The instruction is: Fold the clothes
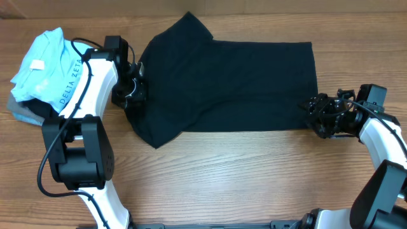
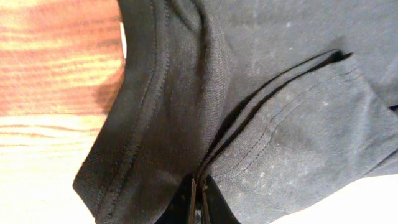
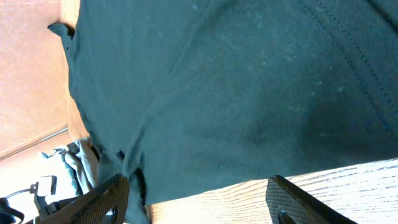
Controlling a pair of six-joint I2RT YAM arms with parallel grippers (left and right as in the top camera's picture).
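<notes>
Where the light blue shirt (image 1: pixel 44 63) lies on a grey garment (image 1: pixel 22 113) at the far left, the left gripper (image 1: pixel 130 89) just right of it pinches the left edge of the black T-shirt (image 1: pixel 235 83) between nearly closed fingers. The T-shirt lies spread across the middle of the table (image 1: pixel 241 172). At its right near corner, the right gripper (image 1: pixel 318 114) stands wide open, holding nothing.
</notes>
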